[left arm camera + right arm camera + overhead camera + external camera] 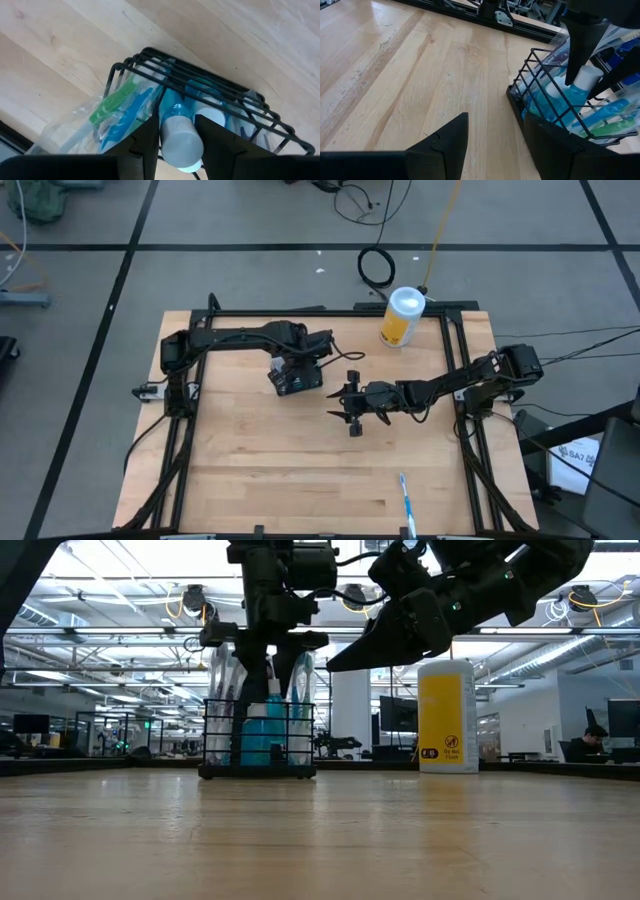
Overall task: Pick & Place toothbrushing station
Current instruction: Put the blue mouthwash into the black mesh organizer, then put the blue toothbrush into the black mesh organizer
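Note:
The black wire-mesh caddy [297,378] stands on its base left of the table's middle. It holds wrapped toothbrushes [120,107] and a teal tube with a white cap [175,107]. My left gripper [177,125] reaches down into the caddy [258,735] from above, shut on that tube. My right gripper [350,408] hovers open, just right of the caddy [555,100] and above the wood, with nothing between its fingers [450,137]. One blue-and-white toothbrush [405,500] lies flat by the near edge. My left gripper pinches the tube's white cap [181,145] between its two fingers [145,145], one on each side. The fingers point straight down into the caddy. The tube stands upright among the other items, its lower end down inside the caddy [266,745].
A yellow canister with a white lid [402,317] stands at the far right of the table, behind my right arm. The black frame rails [330,311] run round the table's edges. Bare wood [280,470] lies between the caddy and the near edge.

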Robot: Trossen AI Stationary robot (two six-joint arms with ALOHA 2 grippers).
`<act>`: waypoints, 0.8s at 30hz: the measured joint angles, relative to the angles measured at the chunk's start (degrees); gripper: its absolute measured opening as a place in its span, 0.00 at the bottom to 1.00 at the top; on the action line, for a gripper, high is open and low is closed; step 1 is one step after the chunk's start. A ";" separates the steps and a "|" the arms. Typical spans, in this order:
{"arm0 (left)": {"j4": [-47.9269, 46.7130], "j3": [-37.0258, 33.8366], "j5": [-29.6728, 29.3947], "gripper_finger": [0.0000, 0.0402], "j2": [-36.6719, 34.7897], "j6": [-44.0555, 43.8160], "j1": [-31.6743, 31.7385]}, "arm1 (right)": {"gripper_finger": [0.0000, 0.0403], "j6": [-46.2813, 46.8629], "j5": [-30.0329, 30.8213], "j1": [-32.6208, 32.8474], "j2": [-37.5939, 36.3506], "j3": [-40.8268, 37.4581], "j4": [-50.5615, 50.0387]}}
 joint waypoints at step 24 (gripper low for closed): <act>-0.10 0.00 -0.09 0.25 -1.03 -1.81 0.44 | 0.46 0.01 0.00 -0.02 0.02 0.00 0.00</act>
